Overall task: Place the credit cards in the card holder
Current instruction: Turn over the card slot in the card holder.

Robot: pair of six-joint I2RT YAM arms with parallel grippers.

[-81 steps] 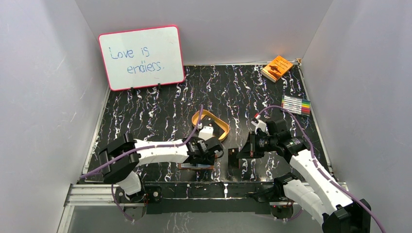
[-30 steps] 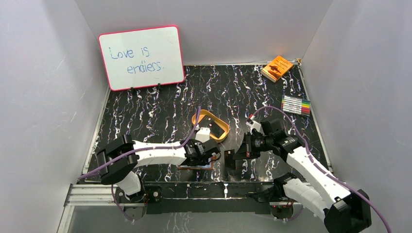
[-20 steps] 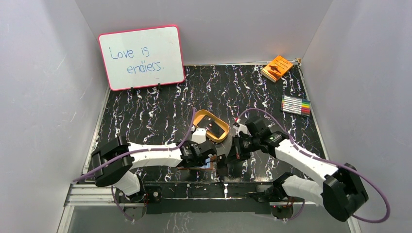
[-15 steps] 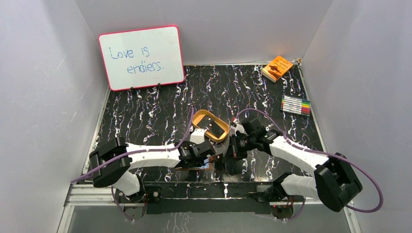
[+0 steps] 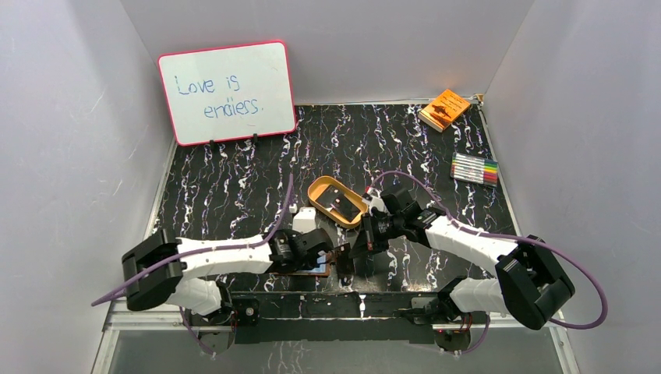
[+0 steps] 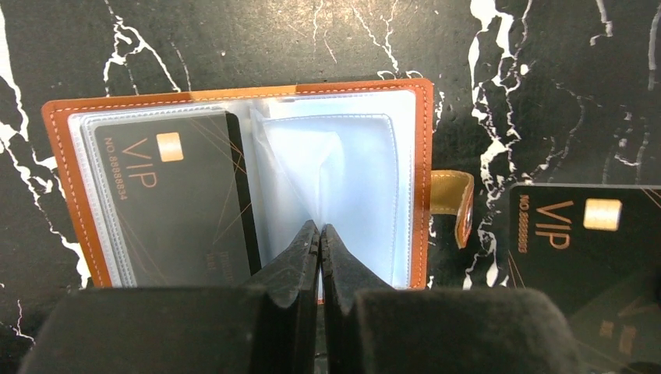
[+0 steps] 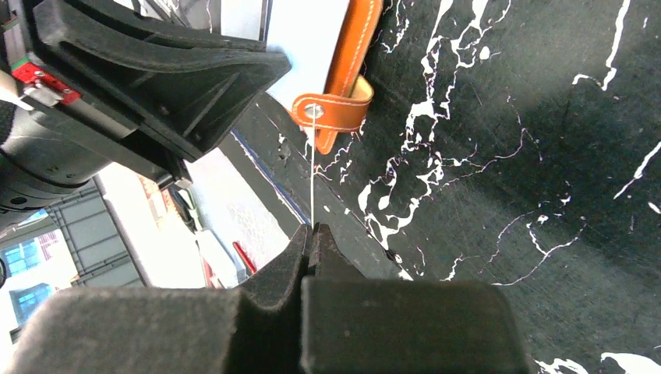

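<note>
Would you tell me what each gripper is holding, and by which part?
The left gripper pinches the near edge of a clear sleeve in the card holder; the right gripper grips a black card by the edge away from the holder.

Currently showing: several black VIP cards; one card holder (image 6: 452,191); one tan tray (image 5: 316,189); one orange booklet (image 5: 444,108); one whiteboard (image 5: 226,92); one marker pack (image 5: 475,168); two claws, the left claw (image 6: 319,234) and the right claw (image 7: 310,231).
</note>
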